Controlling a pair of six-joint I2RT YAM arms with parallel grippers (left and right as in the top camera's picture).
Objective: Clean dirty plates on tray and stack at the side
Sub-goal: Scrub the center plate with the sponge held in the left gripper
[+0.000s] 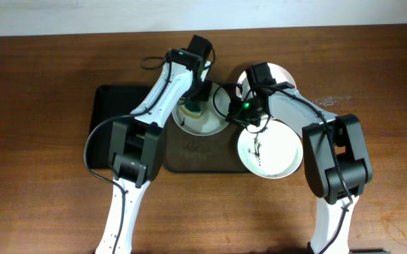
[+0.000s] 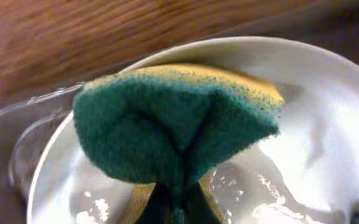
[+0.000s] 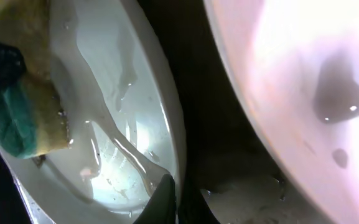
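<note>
Three white plates show in the overhead view. The left plate (image 1: 207, 125) lies on the dark brown tray (image 1: 203, 155) and looks wet. My left gripper (image 1: 193, 106) is shut on a green and yellow sponge (image 2: 173, 124) and presses it onto this plate (image 2: 316, 124). My right gripper (image 1: 235, 113) is shut on the same plate's right rim (image 3: 167, 124); the sponge (image 3: 11, 106) shows at the left of that view. A second plate (image 1: 272, 149), at the tray's front right, has a dark smear. The third plate (image 1: 282, 74) sits behind my right arm, partly hidden.
A smaller black tray (image 1: 111, 113) lies to the left of the brown tray, under my left arm. A plate with dark drops (image 3: 303, 81) is close to the right of my right gripper. Brown wooden table (image 1: 34, 141) surrounds both trays.
</note>
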